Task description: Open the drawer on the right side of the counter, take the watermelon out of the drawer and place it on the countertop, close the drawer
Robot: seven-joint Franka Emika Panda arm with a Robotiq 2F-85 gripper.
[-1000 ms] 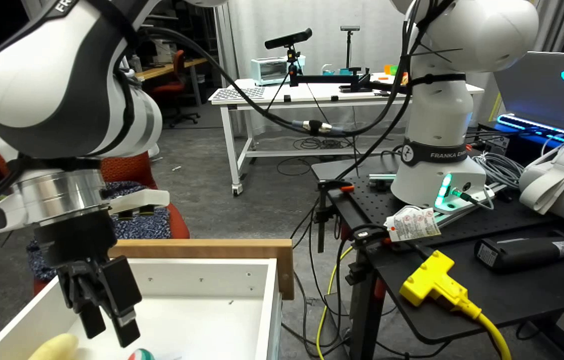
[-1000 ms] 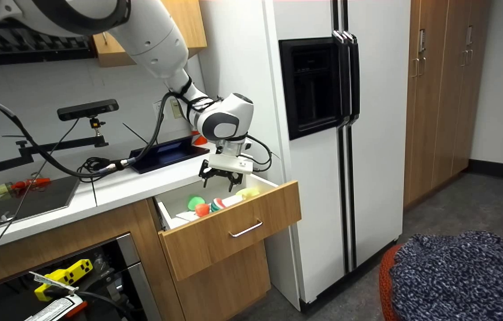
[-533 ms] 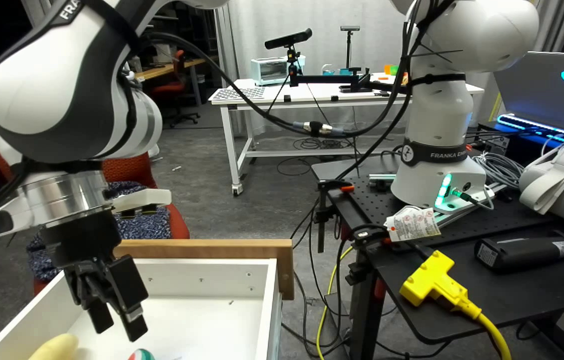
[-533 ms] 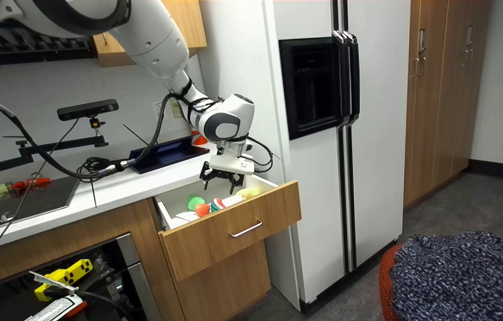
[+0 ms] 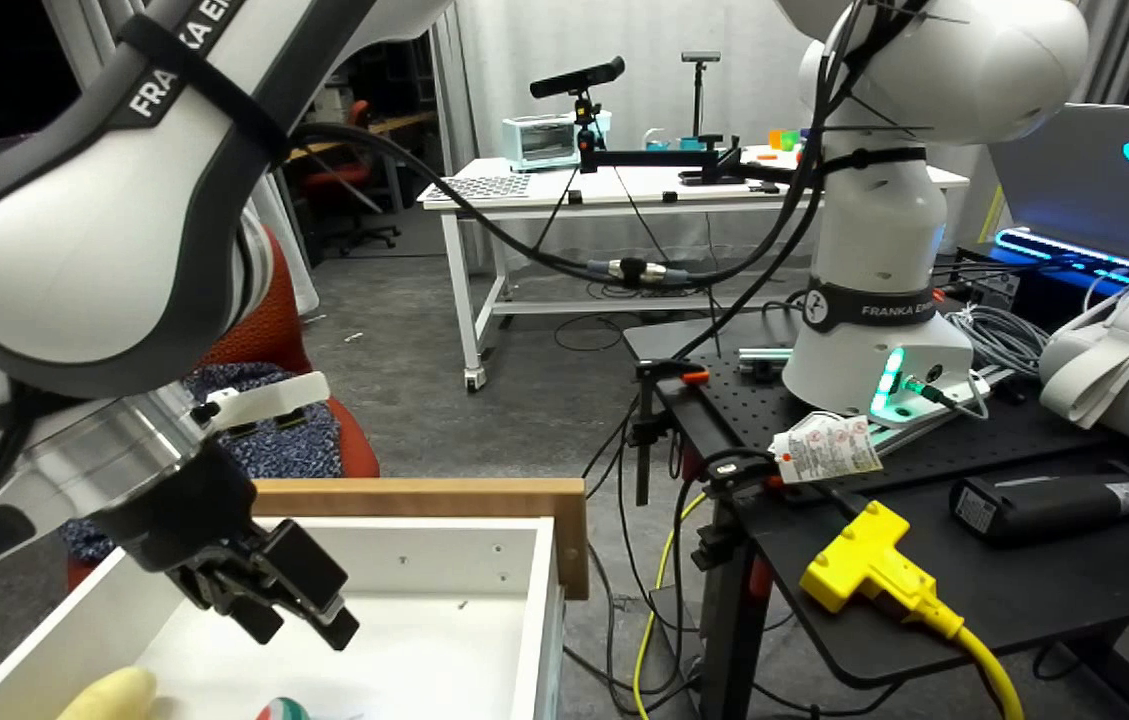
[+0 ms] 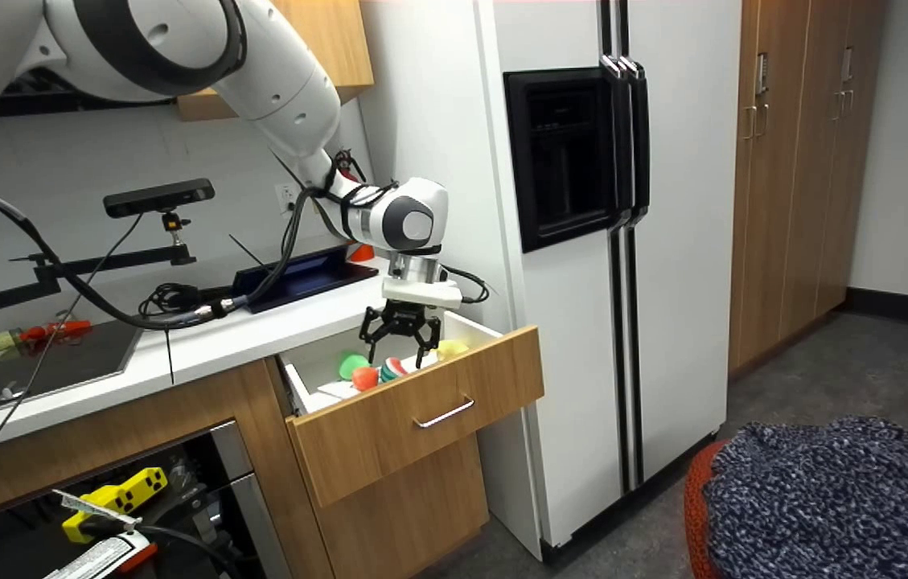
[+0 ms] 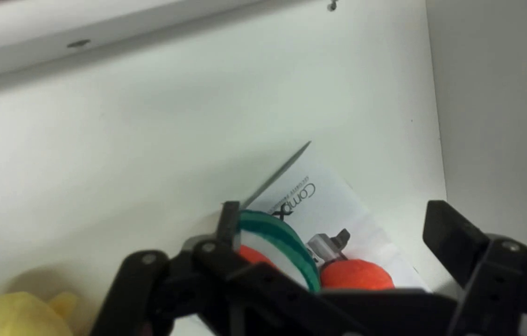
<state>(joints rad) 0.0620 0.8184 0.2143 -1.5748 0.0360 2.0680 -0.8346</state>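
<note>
In an exterior view, the black two-fingered tool (image 5: 301, 628) tilts over the white-walled, wood-fronted drawer (image 5: 424, 650). In an exterior view, the drawer juts past the white bench's (image 6: 293, 322) front edge. In the wrist view, the tool gapes; the drawer holds the red-white-green watermelon (image 7: 279, 247).

Above the black gripper (image 5: 300, 626), with round screws (image 7: 208, 248) on its fingers (image 7: 454, 242), sits a shiny silver collar (image 5: 114, 455); higher than the gripper come rounded white shells (image 5: 94, 240) edged dark grey, a black strap (image 5: 206, 90) and black cable (image 5: 632, 271). Well apart from the gripper, the green-lit white base (image 5: 834, 375) wears a black band (image 5: 869, 306) lettered "FRANKA".
</note>
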